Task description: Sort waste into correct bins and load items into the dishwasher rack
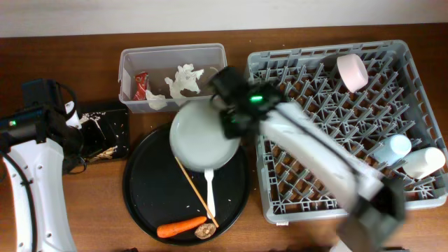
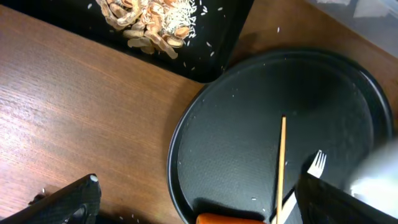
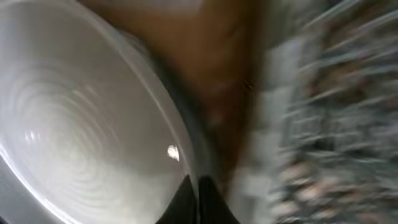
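Note:
My right gripper (image 1: 234,126) is shut on the rim of the white plate (image 1: 203,134) and holds it above the round black tray (image 1: 140,189), left of the grey dishwasher rack (image 1: 350,126). The right wrist view shows the plate (image 3: 81,124) pinched at its edge (image 3: 199,186), blurred. The wooden stick (image 1: 196,190), white fork (image 1: 210,196), carrot (image 1: 180,227) and brown lump (image 1: 205,229) lie on the round tray. The clear tub (image 1: 126,70) holds tissues (image 1: 183,80) and a red wrapper (image 1: 141,85). The shallow black tray (image 1: 122,115) holds food scraps (image 2: 149,25). My left gripper (image 2: 199,205) is open and empty over the table by the round tray's rim.
The pink-white bowl (image 1: 352,72) stands in the rack at the back. The pale blue cup (image 1: 392,148) and white cup (image 1: 425,161) lie in the rack at the right. Loose grains dot the table and the round tray.

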